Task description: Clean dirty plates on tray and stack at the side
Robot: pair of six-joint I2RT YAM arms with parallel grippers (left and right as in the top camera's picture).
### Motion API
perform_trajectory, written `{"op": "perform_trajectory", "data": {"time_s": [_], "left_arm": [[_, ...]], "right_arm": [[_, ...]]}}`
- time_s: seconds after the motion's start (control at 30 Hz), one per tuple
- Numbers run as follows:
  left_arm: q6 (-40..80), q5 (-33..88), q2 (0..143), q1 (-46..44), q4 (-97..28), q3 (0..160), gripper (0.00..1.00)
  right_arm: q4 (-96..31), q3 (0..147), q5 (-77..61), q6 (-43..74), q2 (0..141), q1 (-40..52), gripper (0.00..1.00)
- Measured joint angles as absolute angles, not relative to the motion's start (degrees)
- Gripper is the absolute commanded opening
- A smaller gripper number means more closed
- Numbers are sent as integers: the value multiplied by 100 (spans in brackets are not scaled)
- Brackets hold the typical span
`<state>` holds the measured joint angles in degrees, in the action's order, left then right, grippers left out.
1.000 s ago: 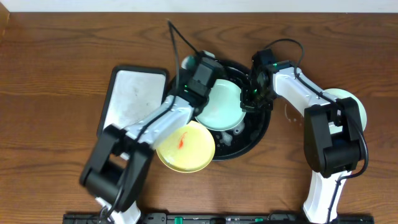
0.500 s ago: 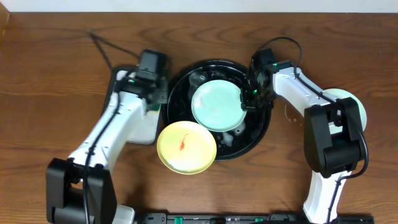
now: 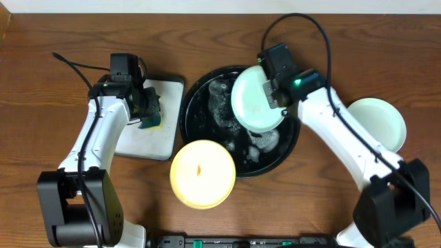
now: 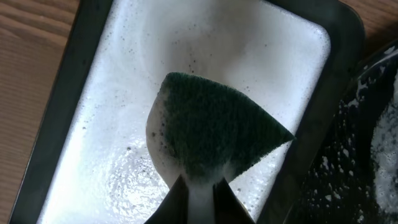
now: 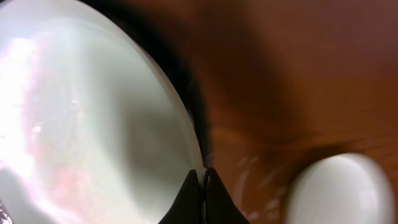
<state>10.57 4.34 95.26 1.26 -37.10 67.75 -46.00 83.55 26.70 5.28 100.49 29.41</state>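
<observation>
Plates, three in view. One mint plate (image 3: 253, 103) sits over the upper right part of the black tray (image 3: 196, 127), covering the rim there. Its edge is clamped between the fingers of the right gripper (image 3: 270, 93). The right wrist view confirms this grip: the fingertips are pressed together on the plate's rim, with the pale, wet inner face of the plate filling the left of that view. Whether the plate touches the tray underneath cannot be told.

The yellow plate (image 3: 202, 173) lies face up at the tray's lower left, overlapping the rim and reaching out over the table (image 3: 55, 41). It carries a small orange smear (image 3: 199, 169) near its centre. The second mint plate (image 3: 375, 122) rests on the table to the right, well apart from the tray, with no mark visible on it.

The tray floor holds patches of white suds (image 3: 224, 103) and is otherwise glossy black.

The left gripper (image 3: 148, 110) is over the white tray (image 3: 138, 138), just left of the black tray, with its jaws clenched on a green sponge (image 3: 153, 118). In the left wrist view the sponge hangs from the closed fingertips above a foamy tray floor. Contact between sponge and floor cannot be confirmed.
</observation>
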Motion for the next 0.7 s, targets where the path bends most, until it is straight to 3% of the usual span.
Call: {"op": "perform_trajectory", "data": {"time_s": [0.17,0.7], "left_arm": [[1057,482,9526,130,-3710,6775,9],[1072,482,9526,130,-3708,6775,14]], "right_arm": [[-4320,8355,3944,97,9902,3520,1],[-4171,8355,5669,-930,9898,4309,1]]}}
